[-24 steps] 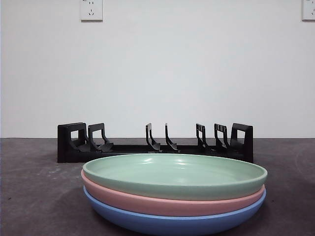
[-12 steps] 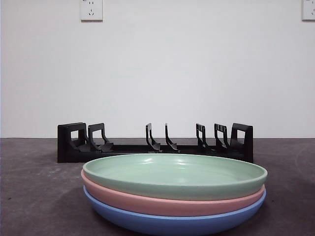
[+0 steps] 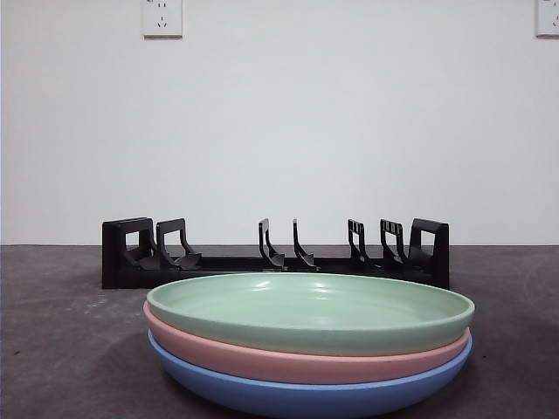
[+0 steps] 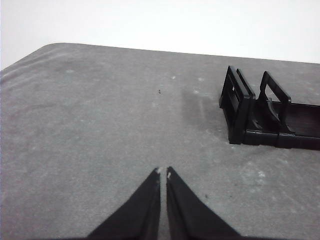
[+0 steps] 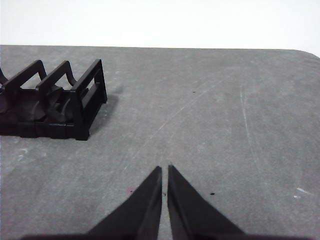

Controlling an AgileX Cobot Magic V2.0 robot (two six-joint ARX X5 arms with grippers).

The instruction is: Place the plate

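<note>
Left gripper (image 4: pixel 163 172) hangs over bare table (image 4: pixel 90 125), jaws together, one end of the black rack (image 4: pixel 260 112) nearby. Right gripper (image 5: pixel 164 169), jaws likewise together, sees the rack's other end. Only the front view shows the green plate (image 3: pixel 310 307) stacked on the pink plate (image 3: pixel 262 356) and blue plate (image 3: pixel 297 397), before the rack.

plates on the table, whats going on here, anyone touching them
Nothing is being handled. A green plate sits on a pink plate on a blue plate, in front of an empty black rack. The left gripper and right gripper are both shut, empty, over bare table beside the rack's ends.
</note>
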